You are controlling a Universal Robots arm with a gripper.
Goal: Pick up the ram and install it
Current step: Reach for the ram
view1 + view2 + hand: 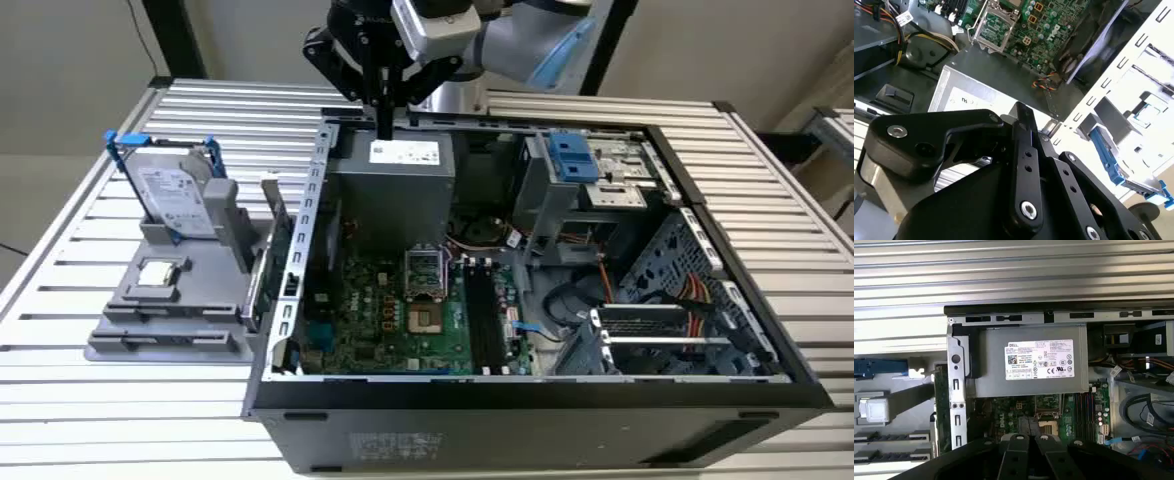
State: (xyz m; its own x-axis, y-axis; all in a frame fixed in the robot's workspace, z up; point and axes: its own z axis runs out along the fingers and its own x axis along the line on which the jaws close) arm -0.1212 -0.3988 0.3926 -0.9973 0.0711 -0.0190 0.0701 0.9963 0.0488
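My gripper [384, 128] hangs over the back rim of the open computer case [320, 200], above the grey power supply [395, 170]. Its black fingers [1023, 131] are pressed together, and nothing sticks out past their tips. The thin dark expansion card stands upright by the grey stand [160, 320], just outside the case wall on the exterior view's left, well below and to the side of the gripper. The green motherboard [387, 320] lies in the case, with long dark memory slots [481, 315] beside the processor socket [424, 320].
A silver hard drive in a blue frame [174, 190] stands on the same stand. A green expansion card with a metal bracket [941, 410] sits between the stand and the case. Drive cages [601, 170] and cable bundles [667, 290] fill the case's right half. The slatted table [134, 420] surrounds it.
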